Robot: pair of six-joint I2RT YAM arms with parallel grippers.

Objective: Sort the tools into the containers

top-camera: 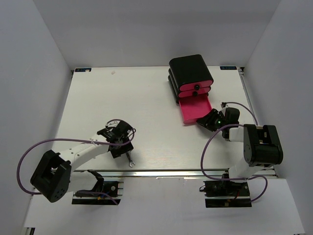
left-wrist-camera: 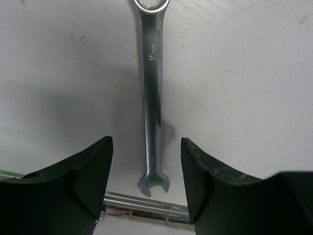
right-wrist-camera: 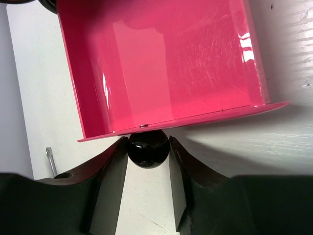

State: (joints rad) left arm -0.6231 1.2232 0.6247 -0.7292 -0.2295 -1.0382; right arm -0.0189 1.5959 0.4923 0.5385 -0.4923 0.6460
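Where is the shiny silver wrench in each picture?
Top external: the wrench lies between the left gripper and the metal rail.
Left wrist: centre, lengthwise between the open fingers, untouched.
Right wrist: the pink drawer and knob fill it; a tiny silver sliver at far left might be it, too small to tell.
Shared landmark: the metal rail, at the bottom of the left wrist view too.
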